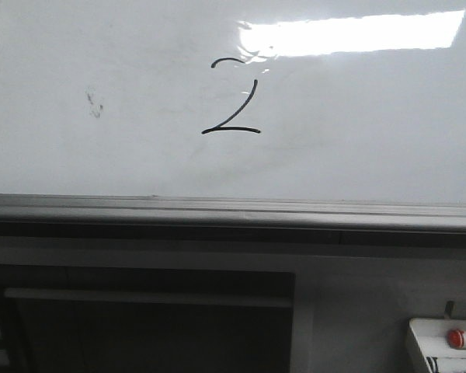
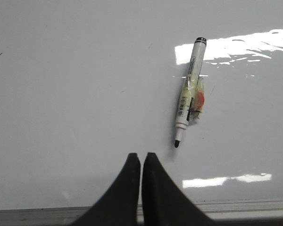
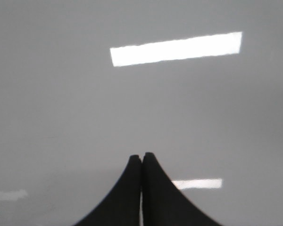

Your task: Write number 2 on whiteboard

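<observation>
Whiteboard: you see the whiteboard point(image 1: 124, 62) filling the upper half of the front view, glossy, with a bright rectangular glare at its upper right and a grey rail along its lower edge.
Number 2: the number 2 point(image 1: 233, 101) sits near the middle of the board, just left of and below the glare; its curved top stroke, diagonal and flat base line are all drawn in thin black.
Smudge: a small faint smudge point(image 1: 94, 105) lies well to the left of the digit.
Marker: in your left wrist view a marker point(image 2: 188, 94) lies flat on the white surface, uncapped tip toward the camera, with a taped patch showing red on its barrel.
Left pincer: your left pincer point(image 2: 141, 160) has its two dark fingers pressed together, holding nothing, near the marker tip but apart from it.
Right pincer: your right pincer point(image 3: 141, 160) is likewise closed and empty over bare white surface.
Tray: at the lower right of the front view, a white tray point(image 1: 419, 342) holds what looks like a red-capped item; the corner is too cropped for you to be sure.
</observation>
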Tool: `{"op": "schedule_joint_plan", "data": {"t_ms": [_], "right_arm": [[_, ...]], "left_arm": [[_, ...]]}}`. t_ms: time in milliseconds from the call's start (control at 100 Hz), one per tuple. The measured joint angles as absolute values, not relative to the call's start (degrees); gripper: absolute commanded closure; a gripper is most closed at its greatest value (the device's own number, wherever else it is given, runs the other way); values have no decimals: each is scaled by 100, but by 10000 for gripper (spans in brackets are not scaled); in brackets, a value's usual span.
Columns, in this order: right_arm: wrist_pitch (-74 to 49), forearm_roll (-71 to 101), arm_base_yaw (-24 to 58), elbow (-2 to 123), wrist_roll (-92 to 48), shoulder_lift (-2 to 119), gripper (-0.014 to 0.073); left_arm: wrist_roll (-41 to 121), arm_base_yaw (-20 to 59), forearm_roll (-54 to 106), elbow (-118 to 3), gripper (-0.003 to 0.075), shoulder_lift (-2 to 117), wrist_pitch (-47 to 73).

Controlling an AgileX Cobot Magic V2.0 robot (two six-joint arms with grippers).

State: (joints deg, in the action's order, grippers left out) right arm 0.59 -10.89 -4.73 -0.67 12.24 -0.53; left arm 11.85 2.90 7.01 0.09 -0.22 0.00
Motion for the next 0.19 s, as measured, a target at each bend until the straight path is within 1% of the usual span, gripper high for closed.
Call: {"op": "schedule_joint_plan", "data": {"t_ms": [190], "right_arm": [[67, -1122, -473, -67, 1239, -53, 666]], "left_arm": [[1185, 290, 701, 9, 738, -22, 0]]}}
